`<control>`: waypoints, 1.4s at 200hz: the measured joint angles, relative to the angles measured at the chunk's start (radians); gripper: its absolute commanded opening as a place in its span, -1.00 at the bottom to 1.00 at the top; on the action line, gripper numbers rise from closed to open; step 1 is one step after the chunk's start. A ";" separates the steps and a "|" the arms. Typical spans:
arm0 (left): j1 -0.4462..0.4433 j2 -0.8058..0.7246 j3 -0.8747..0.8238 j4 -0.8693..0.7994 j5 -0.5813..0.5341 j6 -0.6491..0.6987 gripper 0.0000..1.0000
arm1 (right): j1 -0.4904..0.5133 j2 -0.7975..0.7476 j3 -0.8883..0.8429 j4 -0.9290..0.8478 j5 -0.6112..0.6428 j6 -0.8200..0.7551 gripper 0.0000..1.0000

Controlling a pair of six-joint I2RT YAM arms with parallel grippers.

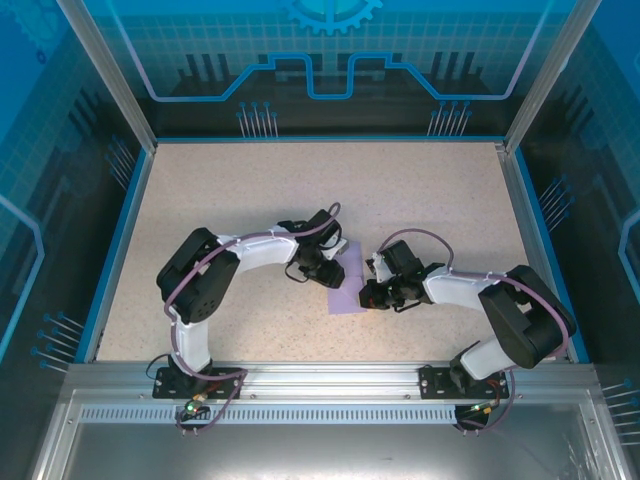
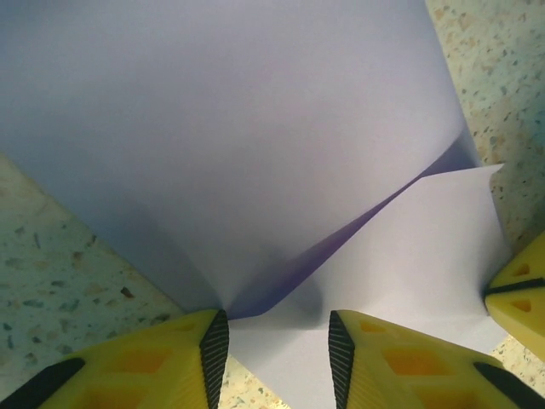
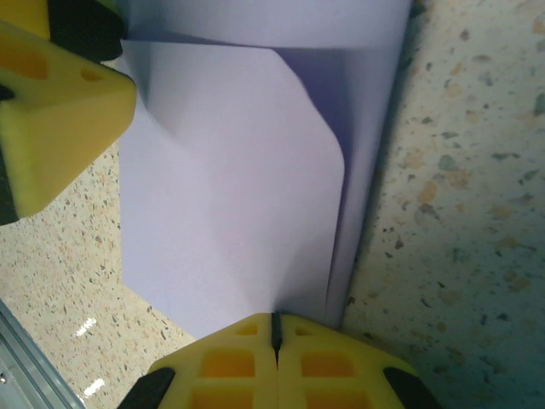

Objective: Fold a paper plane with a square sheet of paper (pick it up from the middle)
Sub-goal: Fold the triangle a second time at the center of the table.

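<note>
One paper sheet (image 3: 230,170) in right claw (image 3: 274,328)

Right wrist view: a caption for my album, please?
Right gripper pinching a partly folded lilac paper sheet on the speckled table.

So the surface (image 1: 250,200) is a flat beige slab with dark speckles all over, kinda stone-look, boxed in by a thin blue rim (image 1: 118,250). Lying on it is a square sheet of pale lilac paper (image 1: 347,290) (image 2: 213,128) (image 3: 230,187), around mid-width and a bit toward the near edge. The sheet isn't flat: one flap is folded over the rest, with a shadow under it.
</note>
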 measured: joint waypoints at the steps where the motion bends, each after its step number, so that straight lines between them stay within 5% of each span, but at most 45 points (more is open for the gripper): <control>1: 0.000 0.001 0.001 0.000 0.000 0.000 -0.24 | 0.000 0.000 0.000 0.000 0.000 0.000 -1.00; 156: -0.011 -0.028 0.050 -0.015 -0.100 -0.040 -0.31 | -0.006 0.006 0.000 0.008 -0.013 0.000 -1.00; 202: -0.025 -0.126 0.036 -0.006 -0.023 -0.053 -0.32 | -0.006 0.006 0.000 0.008 -0.012 0.000 -1.00; 280: -0.072 -0.003 0.021 0.005 0.062 -0.019 -0.44 | -0.006 0.003 -0.001 0.008 -0.011 0.000 -1.00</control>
